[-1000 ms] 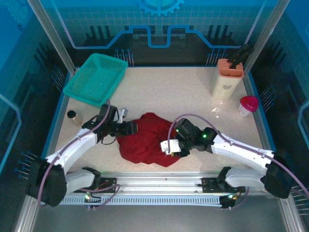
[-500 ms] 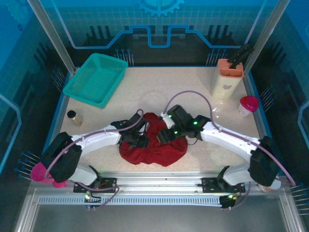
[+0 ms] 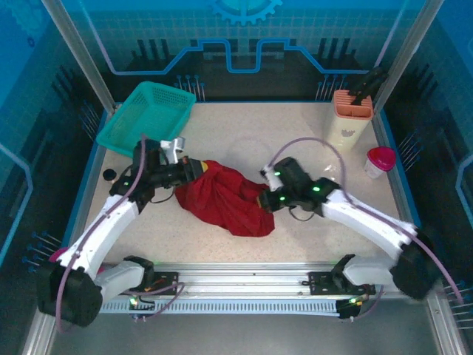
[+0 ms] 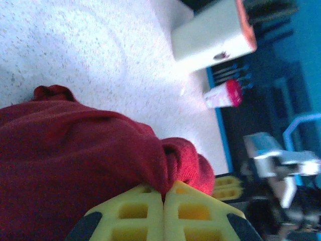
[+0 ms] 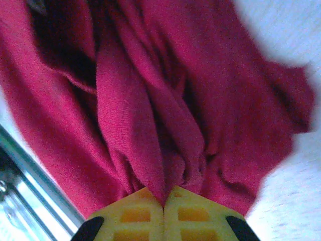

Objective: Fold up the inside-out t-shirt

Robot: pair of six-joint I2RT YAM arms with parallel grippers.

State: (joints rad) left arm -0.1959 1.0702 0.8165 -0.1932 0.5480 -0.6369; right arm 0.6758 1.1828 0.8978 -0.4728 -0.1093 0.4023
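Note:
The dark red inside-out t-shirt lies bunched and stretched between the two arms in the middle of the table. My left gripper is shut on its upper left edge; in the left wrist view the yellow fingers pinch a fold of red cloth, with the left gripper closed tight. My right gripper is shut on the shirt's right side; in the right wrist view a ridge of cloth runs into the closed right gripper. The neck tag is hidden.
A teal basket stands at the back left. An orange-topped holder and a pink-lidded cup stand at the back right. A small dark round object sits near the left edge. The metal rail runs along the front.
Both grippers have closed on the shirt and pulled apart, the left one up and to the left, the right one to the right. The shirt has been lifted between them.

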